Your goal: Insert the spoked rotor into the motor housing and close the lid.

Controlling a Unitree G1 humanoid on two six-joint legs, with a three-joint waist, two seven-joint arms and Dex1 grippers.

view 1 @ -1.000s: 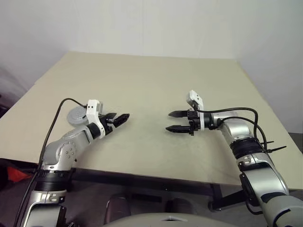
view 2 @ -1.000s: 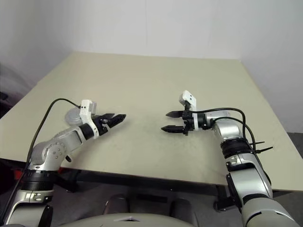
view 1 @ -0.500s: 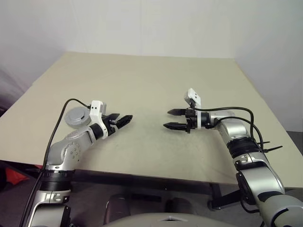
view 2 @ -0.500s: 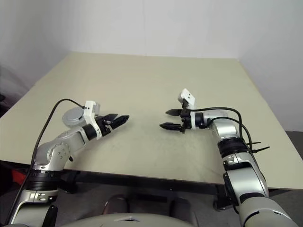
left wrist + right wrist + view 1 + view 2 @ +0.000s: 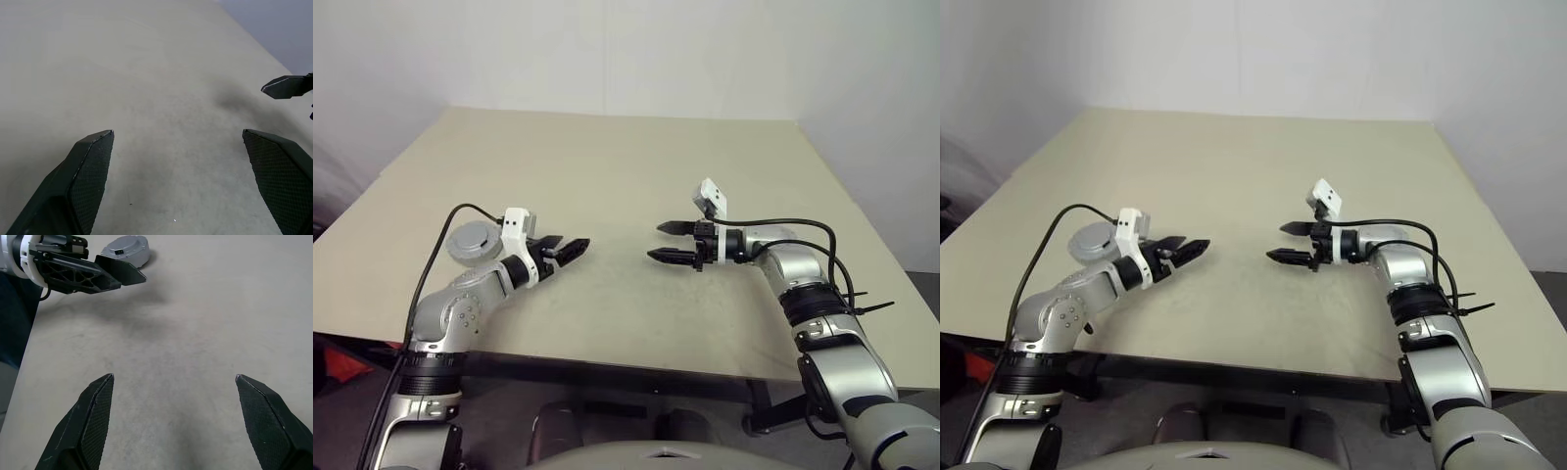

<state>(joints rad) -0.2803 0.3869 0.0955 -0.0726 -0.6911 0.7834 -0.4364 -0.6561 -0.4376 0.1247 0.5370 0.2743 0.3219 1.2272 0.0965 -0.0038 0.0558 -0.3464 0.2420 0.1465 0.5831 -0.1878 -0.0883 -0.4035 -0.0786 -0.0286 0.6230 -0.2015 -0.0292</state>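
Grippers hang apart over a bare beige desk [image 5: 636, 166], the assembly apparently finished or not yet begun. The left gripper [image 5: 570, 249] and the right gripper [image 5: 672, 242] face each other tip to tip above the desk's near half, both sets of jaws released and grasping nothing. The motor housing [image 5: 472, 241], a round grey disc, lies flat on the desk just behind the left gripper's wrist, near the desk's left edge; from the right wrist view it looks lidded, with no windings exposed. No loose rotor or separate lid lies beside it. Judged from this, the lid may already be on; whether the rotor sits inside cannot be told.
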